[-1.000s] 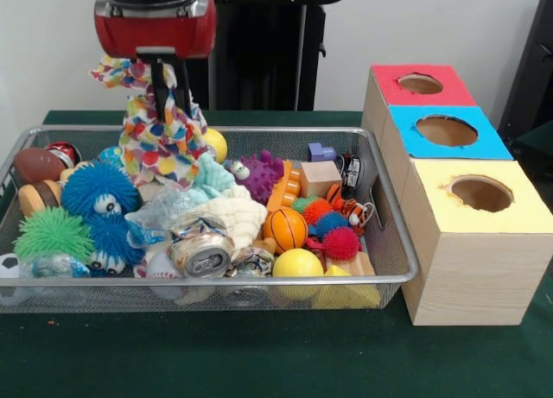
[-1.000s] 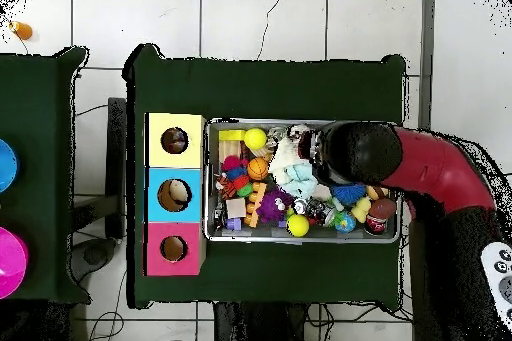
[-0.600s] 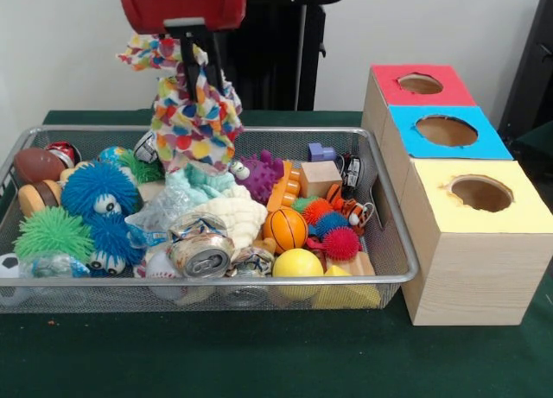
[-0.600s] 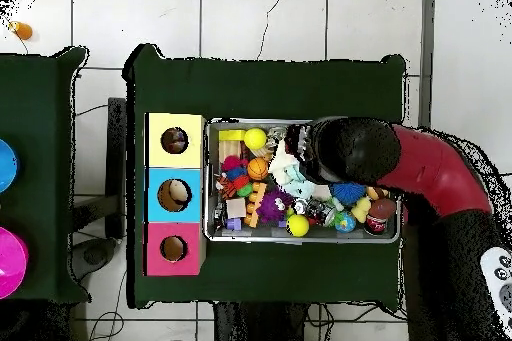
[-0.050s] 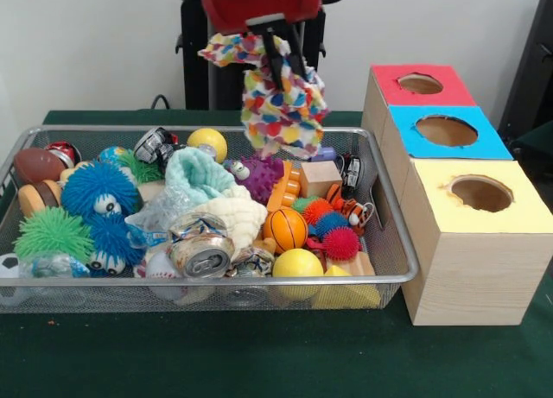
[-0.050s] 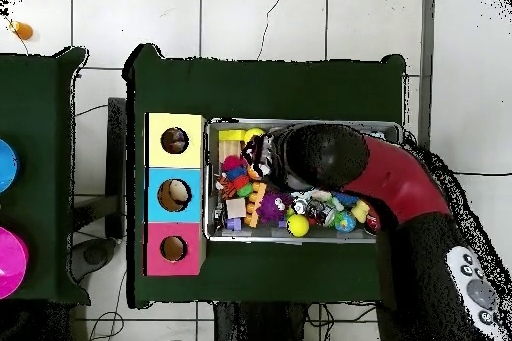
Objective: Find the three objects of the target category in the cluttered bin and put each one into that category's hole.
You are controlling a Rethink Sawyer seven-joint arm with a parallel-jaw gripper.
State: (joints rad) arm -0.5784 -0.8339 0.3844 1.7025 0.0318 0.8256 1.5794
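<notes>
My jaws (image 5: 281,54) are clamped on a multicoloured spotted cloth (image 5: 282,104), which hangs straight down from them, lifted clear of the wire bin (image 5: 390,234) on the green desk (image 5: 259,355). Directly beneath the cloth's lower edge sit a purple spiky toy (image 5: 262,175) and a small wooden block (image 5: 320,178). Down and off to the picture's left of my jaws lie a pale teal cloth (image 5: 197,175), a cream cloth (image 5: 233,215) and a yellow ball (image 5: 207,143). To the picture's right stands the wooden box with its red hole (image 5: 421,84), blue hole (image 5: 446,130) and yellow hole (image 5: 480,193). From overhead my arm (image 6: 400,182) covers the bin's middle.
</notes>
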